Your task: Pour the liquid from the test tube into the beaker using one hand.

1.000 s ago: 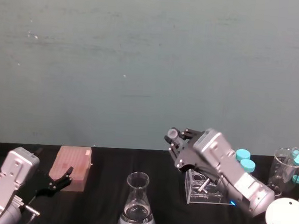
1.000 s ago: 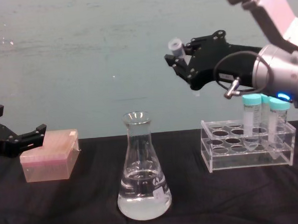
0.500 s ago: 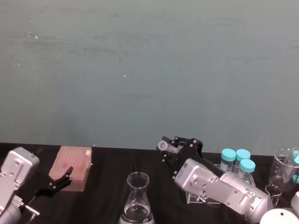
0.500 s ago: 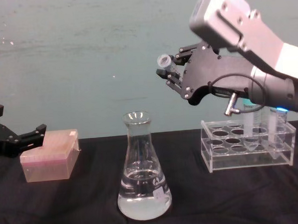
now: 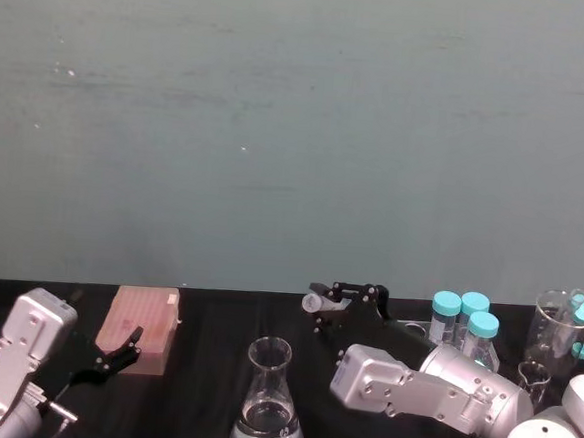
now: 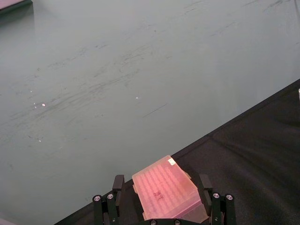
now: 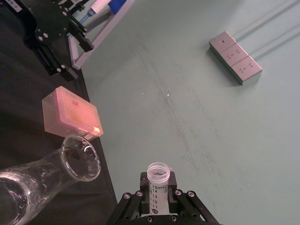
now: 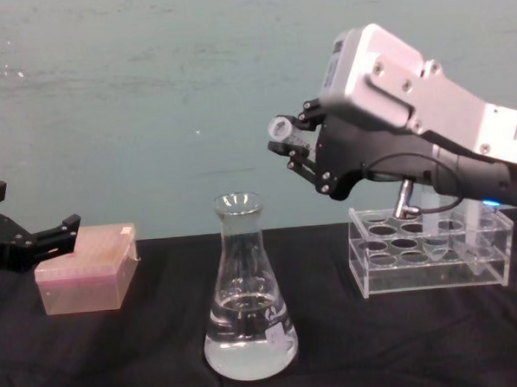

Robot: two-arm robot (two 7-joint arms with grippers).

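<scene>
- Test tube (image 7: 158,180): slim clear plastic, round open rim, printed "15mL" with 14, 13, 12, 11 beneath, readable in the right wrist view.
- Clamped across its body by the right pincer (image 8: 292,147): black, two-finger, on a silver-and-white arm (image 8: 426,89) reaching in from the right.
- Held tilted in the air, mouth aimed toward the robot's left, above and just right of the beaker (image 8: 246,289) rim, not touching it.
- Beaker: clear glass, conical, narrow neck, flared rim. Stands upright on the black cloth surface (image 8: 120,365). Small white label (image 8: 273,333) near the base, unreadable.
- Clear liquid (image 8: 249,350) pooled in the beaker's base. Cannot tell whether the tube holds any.
- Left pincer (image 5: 114,353): black, fingers apart, gripping nothing, low at the left near a pink translucent box (image 8: 85,272).
- Clear acrylic rack (image 8: 431,258) behind the right arm, with teal-capped tubes (image 5: 463,316) standing in it.
</scene>
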